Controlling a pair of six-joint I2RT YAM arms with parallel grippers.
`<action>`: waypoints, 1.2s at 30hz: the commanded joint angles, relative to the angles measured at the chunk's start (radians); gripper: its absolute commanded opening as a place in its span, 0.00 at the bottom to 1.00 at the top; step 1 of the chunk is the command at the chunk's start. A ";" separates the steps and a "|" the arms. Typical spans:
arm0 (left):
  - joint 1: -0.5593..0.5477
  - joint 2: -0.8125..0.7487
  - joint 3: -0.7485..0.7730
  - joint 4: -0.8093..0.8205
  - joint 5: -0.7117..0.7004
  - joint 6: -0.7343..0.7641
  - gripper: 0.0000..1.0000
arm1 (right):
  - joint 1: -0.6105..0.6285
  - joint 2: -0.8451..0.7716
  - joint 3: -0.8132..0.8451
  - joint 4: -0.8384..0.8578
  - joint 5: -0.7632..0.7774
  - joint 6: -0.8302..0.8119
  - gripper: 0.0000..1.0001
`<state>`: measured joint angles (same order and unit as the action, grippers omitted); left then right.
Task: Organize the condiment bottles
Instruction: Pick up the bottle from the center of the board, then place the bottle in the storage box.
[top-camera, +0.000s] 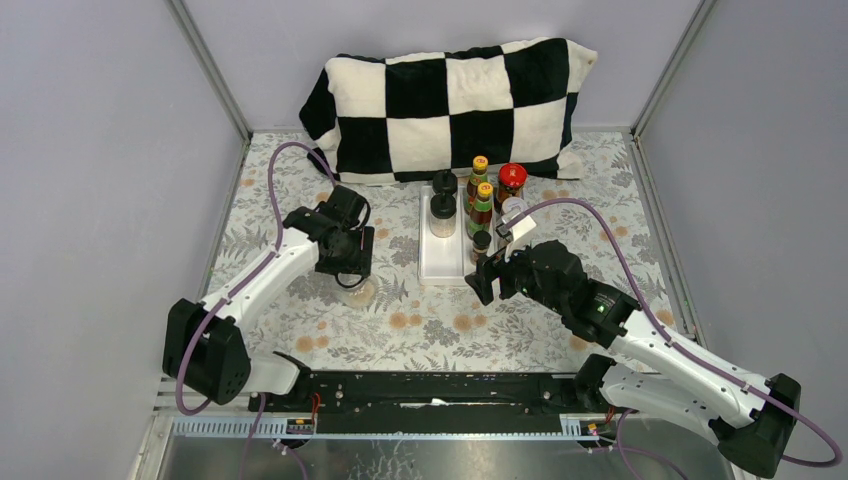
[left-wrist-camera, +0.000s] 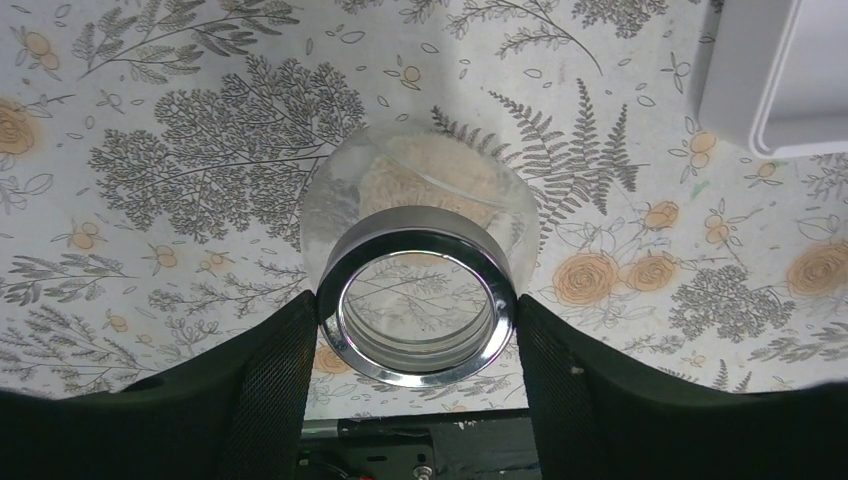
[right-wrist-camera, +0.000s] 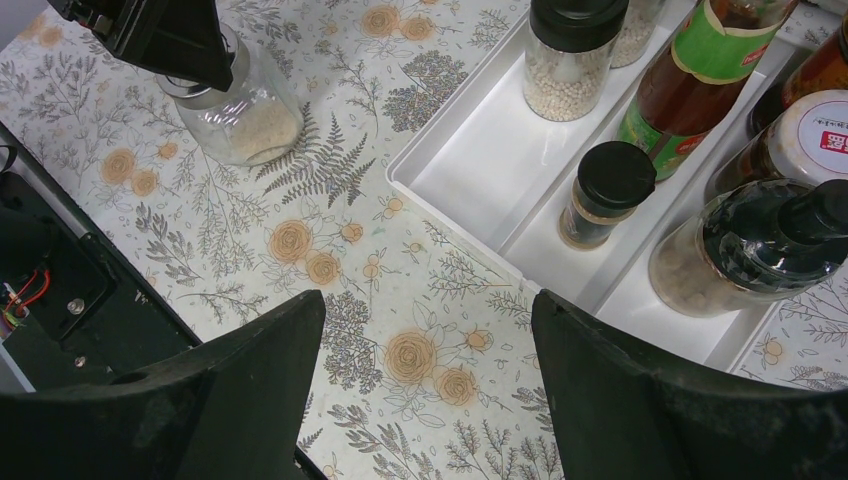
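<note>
A squat clear glass jar (top-camera: 357, 292) (left-wrist-camera: 420, 190) with a chrome-ringed lid and pale powder inside stands on the floral cloth, left of the white tray (top-camera: 440, 268). My left gripper (top-camera: 350, 272) (left-wrist-camera: 418, 302) is shut on it, both fingers pressed against the lid ring. The jar also shows in the right wrist view (right-wrist-camera: 245, 115). In the tray stand two yellow-capped sauce bottles (top-camera: 482, 178), a red-lidded jar (top-camera: 511, 176) and black-capped spice jars (top-camera: 443, 207) (right-wrist-camera: 575, 60). My right gripper (top-camera: 487, 281) (right-wrist-camera: 428, 300) hangs open over the cloth by the tray's near corner, holding nothing.
A black-and-white checkered pillow (top-camera: 450, 100) lies along the back wall behind the tray. A black rail (top-camera: 430, 388) runs along the near edge between the arm bases. Grey walls enclose the floral cloth on three sides.
</note>
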<state>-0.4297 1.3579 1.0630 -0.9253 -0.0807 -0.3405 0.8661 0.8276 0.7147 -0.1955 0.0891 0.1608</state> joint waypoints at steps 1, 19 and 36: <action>0.006 -0.030 0.007 0.036 0.061 -0.016 0.61 | 0.009 0.002 0.005 0.039 0.014 -0.009 0.82; -0.047 0.049 0.130 0.046 -0.019 -0.160 0.53 | 0.010 0.000 0.043 0.007 0.025 0.000 0.82; -0.165 0.209 0.421 -0.101 -0.180 -0.289 0.41 | 0.009 -0.035 0.130 -0.105 0.091 -0.006 0.82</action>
<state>-0.5617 1.5421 1.3983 -0.9779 -0.1959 -0.5873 0.8665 0.8196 0.7773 -0.2695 0.1349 0.1612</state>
